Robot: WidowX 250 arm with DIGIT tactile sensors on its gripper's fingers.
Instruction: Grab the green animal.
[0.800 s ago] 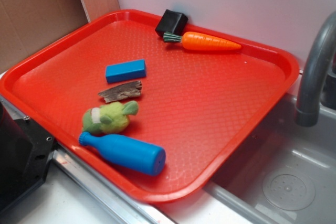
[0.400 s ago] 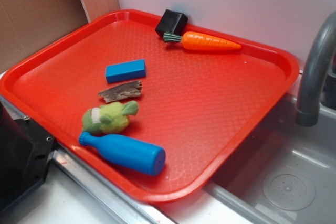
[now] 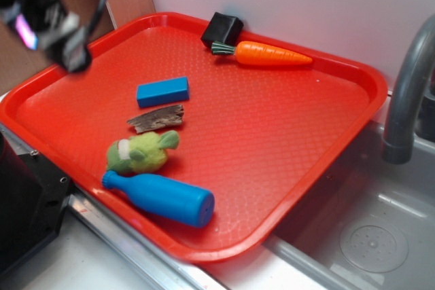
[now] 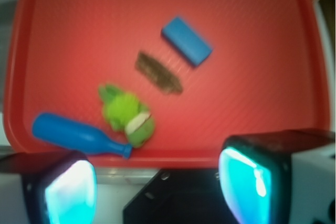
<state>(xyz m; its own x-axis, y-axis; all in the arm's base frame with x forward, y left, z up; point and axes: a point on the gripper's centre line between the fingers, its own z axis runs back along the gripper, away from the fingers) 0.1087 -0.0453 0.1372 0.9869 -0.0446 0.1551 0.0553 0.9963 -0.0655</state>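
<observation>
The green animal [image 3: 139, 152] lay untouched near the tray's [image 3: 285, 134] front edge, just beside the blue bottle [image 3: 161, 197] and close to the brown bark piece [image 3: 156, 118], while the gripper [image 4: 157, 182] hung high above that edge with fingers spread wide and empty, so the whole grab remained to do.

The exterior view looks down at an angle from the near side of the red tray [image 3: 285, 140], taking in all of it plus the sink at the tray's right. The wrist view hangs high above the tray [image 4: 252, 35], facing straight down, blurred, its fingers [image 4: 247, 177] framing the bottom edge. Both share the tray's surface.
</observation>
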